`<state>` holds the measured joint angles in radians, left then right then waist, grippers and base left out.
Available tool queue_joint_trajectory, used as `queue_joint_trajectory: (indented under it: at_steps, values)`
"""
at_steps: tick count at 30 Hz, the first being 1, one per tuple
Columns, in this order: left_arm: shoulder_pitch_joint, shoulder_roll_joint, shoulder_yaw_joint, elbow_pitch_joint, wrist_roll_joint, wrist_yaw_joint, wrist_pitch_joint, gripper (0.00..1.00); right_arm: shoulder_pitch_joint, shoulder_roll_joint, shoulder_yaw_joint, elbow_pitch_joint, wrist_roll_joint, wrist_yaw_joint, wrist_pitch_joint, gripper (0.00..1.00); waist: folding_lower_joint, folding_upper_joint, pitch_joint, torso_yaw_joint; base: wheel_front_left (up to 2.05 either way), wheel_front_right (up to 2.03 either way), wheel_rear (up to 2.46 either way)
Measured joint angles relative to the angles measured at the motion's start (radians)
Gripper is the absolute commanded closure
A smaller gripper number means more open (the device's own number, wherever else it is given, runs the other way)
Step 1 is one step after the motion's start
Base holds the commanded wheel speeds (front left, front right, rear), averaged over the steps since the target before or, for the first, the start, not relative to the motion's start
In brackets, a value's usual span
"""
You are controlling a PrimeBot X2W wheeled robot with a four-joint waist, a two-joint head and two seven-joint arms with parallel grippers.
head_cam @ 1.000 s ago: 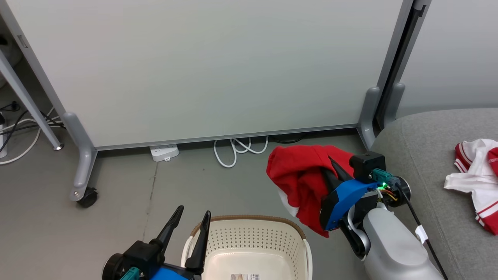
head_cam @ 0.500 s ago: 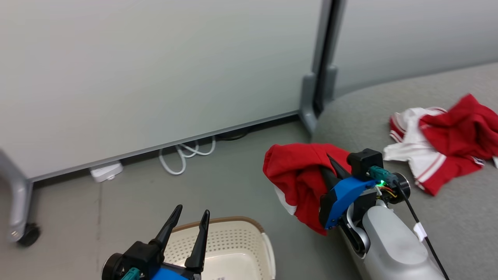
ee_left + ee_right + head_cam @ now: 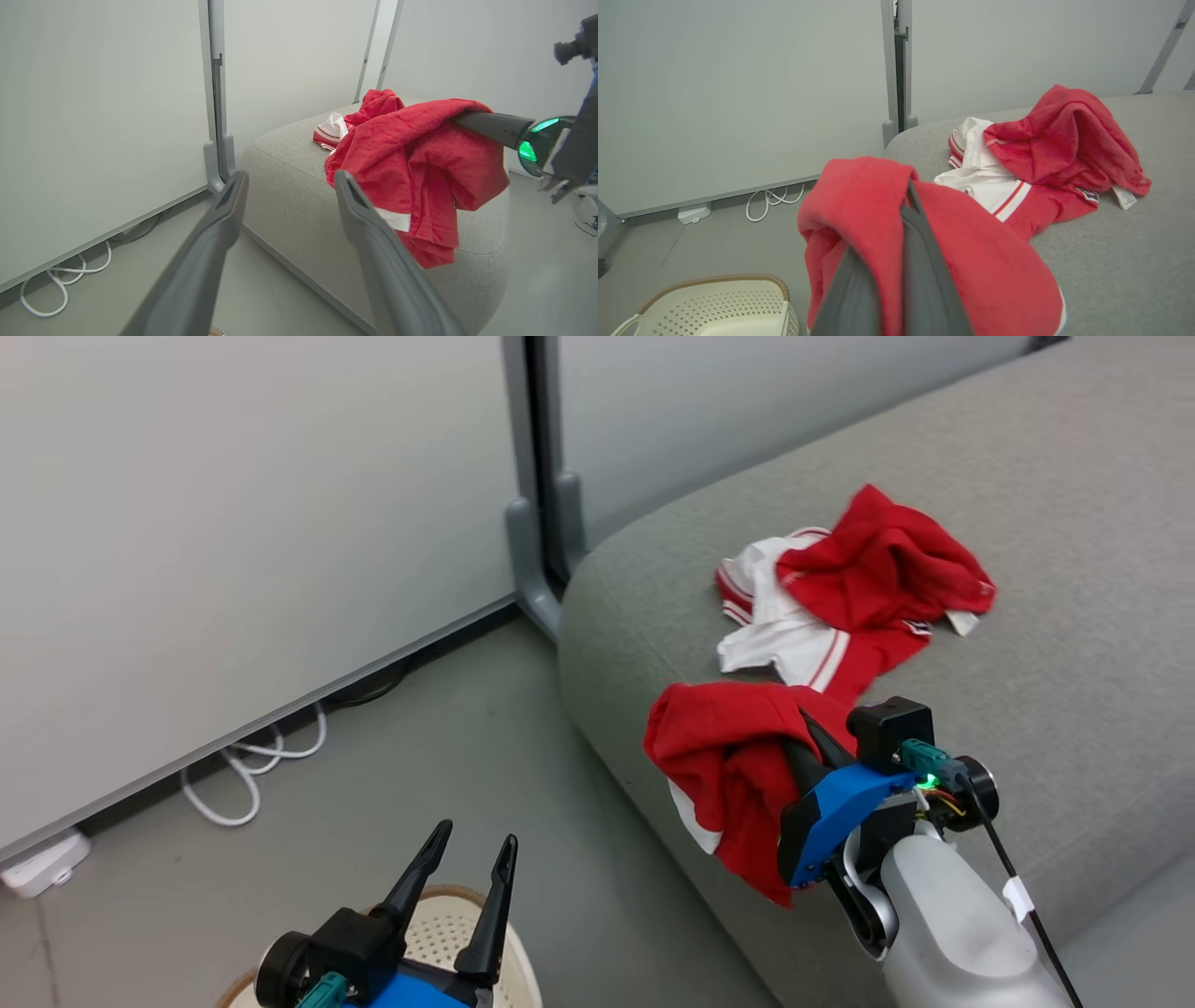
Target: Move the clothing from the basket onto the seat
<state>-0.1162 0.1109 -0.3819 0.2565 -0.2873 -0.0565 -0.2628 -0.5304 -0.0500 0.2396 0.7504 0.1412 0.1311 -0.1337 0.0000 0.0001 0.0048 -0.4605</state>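
My right gripper (image 3: 805, 733) is shut on a red garment (image 3: 724, 775) with white trim that drapes over its fingers and hangs at the near edge of the grey sofa (image 3: 1074, 644). The same garment (image 3: 859, 210) covers the fingers (image 3: 915, 252) in the right wrist view and hangs ahead in the left wrist view (image 3: 420, 154). More red and white clothing (image 3: 840, 597) lies crumpled on the seat. My left gripper (image 3: 471, 845) stands open and holds nothing, above the cream basket (image 3: 448, 943). The basket's brown rim (image 3: 714, 282) appears at the lower left of the right wrist view.
A pale partition panel (image 3: 233, 541) on a grey metal foot (image 3: 527, 551) stands behind. White cables (image 3: 252, 765) and a white power strip (image 3: 37, 863) lie on the grey floor under it. Open floor lies between basket and sofa.
The head camera has turned right, so basket and partition slide left and the sofa fills more of the picture. Both grippers keep their places in view; the right one still holds the garment.
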Motion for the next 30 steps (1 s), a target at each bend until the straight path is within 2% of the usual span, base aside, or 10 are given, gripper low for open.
queue_joint_trajectory:
  at_steps: [7, 15, 19, 25, 30]
  values:
    - [0.0, -0.016, 0.015, 0.003, 0.016, -0.008, 0.0, 0.0, 0.008, 0.0, -0.011, -0.011, 0.0, 0.0, 0.0, 1.0, 0.0, -0.0001, 0.01, -0.06, 0.0, 0.0, 0.0]
    - [-0.003, -0.022, 0.022, 0.011, 0.031, -0.023, 0.0, 0.0, 0.008, 0.0, -0.034, -0.023, 0.001, 0.0, 0.003, 1.0, 0.0, 0.0, 0.03, -0.053, 0.0, 0.0, 0.0]
    - [-0.016, -0.019, 0.025, 0.007, 0.044, -0.026, 0.0, 0.0, -0.041, -0.002, -0.08, -0.025, -0.019, 0.0, 0.035, 1.0, 0.0, -0.0001, 0.055, -0.044, 0.0, 0.0, 0.0]
    - [-0.098, 0.02, 0.016, -0.023, 0.081, -0.039, 0.0, 0.0, -0.239, -0.101, -0.198, -0.059, -0.051, 0.0, 0.101, 1.0, 0.0, 0.0, 0.152, -0.016, 0.0, 0.0, 0.0]
    - [-0.19, 0.063, -0.005, -0.077, 0.109, -0.05, 0.018, 0.0, -0.404, -0.218, -0.338, -0.102, -0.044, 0.0, 0.141, 1.0, 0.0001, 0.0, 0.276, 0.021, 0.0, 0.0, 0.0]
